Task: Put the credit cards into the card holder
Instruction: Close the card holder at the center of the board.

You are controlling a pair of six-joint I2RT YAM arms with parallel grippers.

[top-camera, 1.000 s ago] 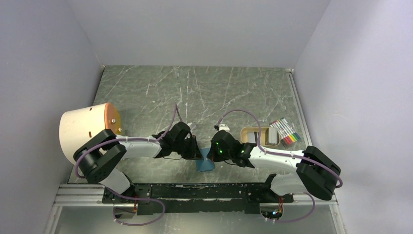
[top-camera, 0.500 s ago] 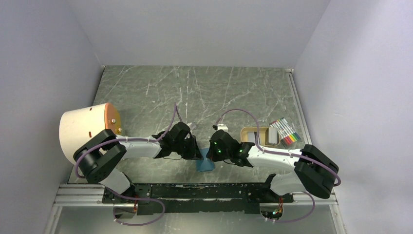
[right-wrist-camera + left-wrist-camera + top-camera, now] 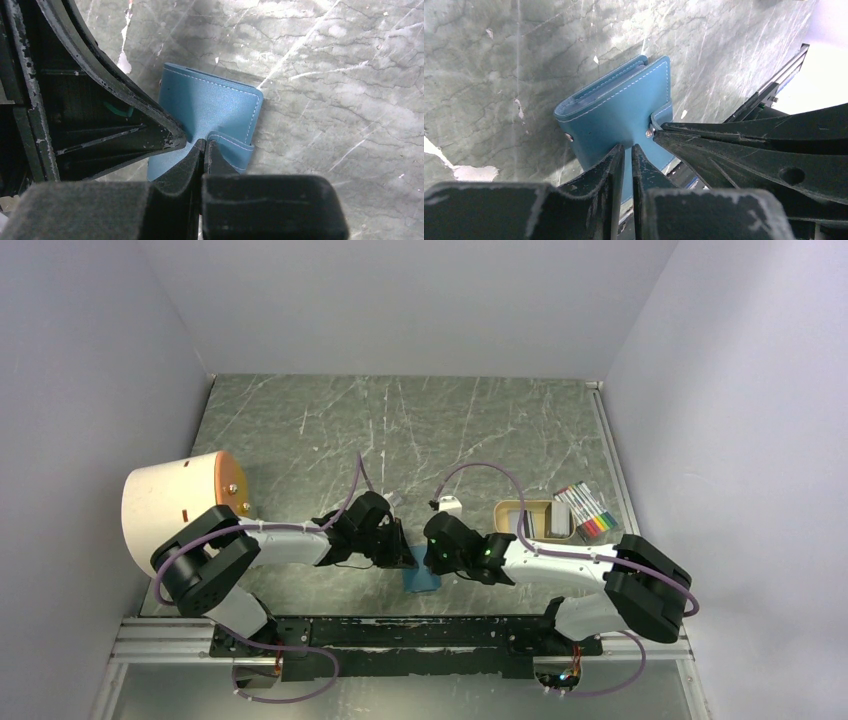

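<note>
The teal card holder (image 3: 424, 580) lies folded near the table's front edge, between the two arms. My left gripper (image 3: 628, 150) is shut against the face of its cover, with only a thin slit between the fingers. My right gripper (image 3: 204, 145) comes from the other side and is shut on the snap tab (image 3: 232, 147), which curls up from the card holder (image 3: 210, 107). In the left wrist view the right fingertips (image 3: 664, 131) sit at the tab's metal snap. The pale credit cards (image 3: 560, 519) lie at the right end of the tan tray (image 3: 520, 508).
A pack of coloured markers (image 3: 590, 511) lies right of the tray. A large cream cylinder with an orange end (image 3: 180, 502) lies on its side at the left edge. The metal rail (image 3: 400, 632) runs just in front of the card holder.
The right arm has turned its gripper slightly, with the fingertips staying in place. The left arm and the card holder have stayed in place.
</note>
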